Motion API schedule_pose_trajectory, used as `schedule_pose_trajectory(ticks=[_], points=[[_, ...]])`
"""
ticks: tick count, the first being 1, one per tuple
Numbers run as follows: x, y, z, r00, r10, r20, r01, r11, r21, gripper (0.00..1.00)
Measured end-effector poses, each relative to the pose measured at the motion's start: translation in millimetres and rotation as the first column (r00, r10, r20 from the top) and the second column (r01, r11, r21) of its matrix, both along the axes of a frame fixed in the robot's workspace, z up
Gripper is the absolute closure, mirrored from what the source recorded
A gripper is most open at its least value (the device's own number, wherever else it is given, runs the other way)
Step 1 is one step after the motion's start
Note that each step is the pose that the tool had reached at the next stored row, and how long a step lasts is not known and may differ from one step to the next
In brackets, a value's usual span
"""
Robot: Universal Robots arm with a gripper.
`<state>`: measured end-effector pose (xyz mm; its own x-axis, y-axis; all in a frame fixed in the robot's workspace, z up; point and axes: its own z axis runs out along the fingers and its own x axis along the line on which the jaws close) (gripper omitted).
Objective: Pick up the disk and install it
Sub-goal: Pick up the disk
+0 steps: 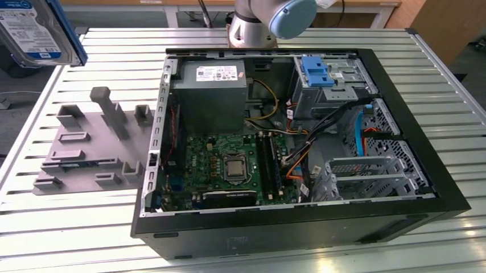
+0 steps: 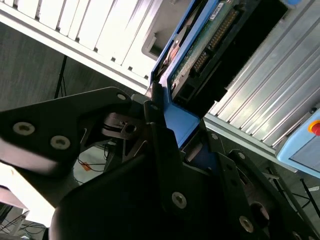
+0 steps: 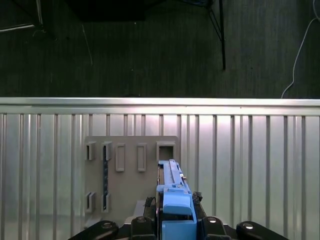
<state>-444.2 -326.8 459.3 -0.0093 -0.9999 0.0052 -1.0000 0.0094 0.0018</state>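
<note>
Taking the open computer case [image 1: 292, 170] as the landmark and starting at the exterior view's left, the disk [image 1: 34, 31] hangs in the air well apart from the case, off the desk [image 1: 76, 239], with its labelled face turned towards the camera. The gripper [image 2: 165, 120] is closed on it: in the second wrist view the fingers [image 2: 156, 107] pinch the blue bracket at one end, and the disk's [image 2: 210, 35] long axis runs straight out from them. In the first wrist view the disk [image 3: 175, 192] is edge-on over the grey fixture [image 3: 130, 165]. This fixture [image 1: 91, 142] sits on the desk just beside the case's left wall.

Further right, inside the case, the drive cage [image 1: 326, 91] with its blue latch [image 1: 317, 71] stands in the far right corner. The whole width of the case therefore lies between the held disk and that corner.
</note>
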Motion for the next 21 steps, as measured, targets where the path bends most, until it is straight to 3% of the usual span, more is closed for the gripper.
schedule_pose_trajectory(ticks=[10, 21], points=[[0.0, 0.0, 22.2, 1.0, -0.002, 0.0001, 0.002, 1.0, 0.0, 0.64], [0.9, 0.0, 23.1, 1.0, -0.002, -0.0002, 0.002, 1.0, 0.0001, 0.64]])
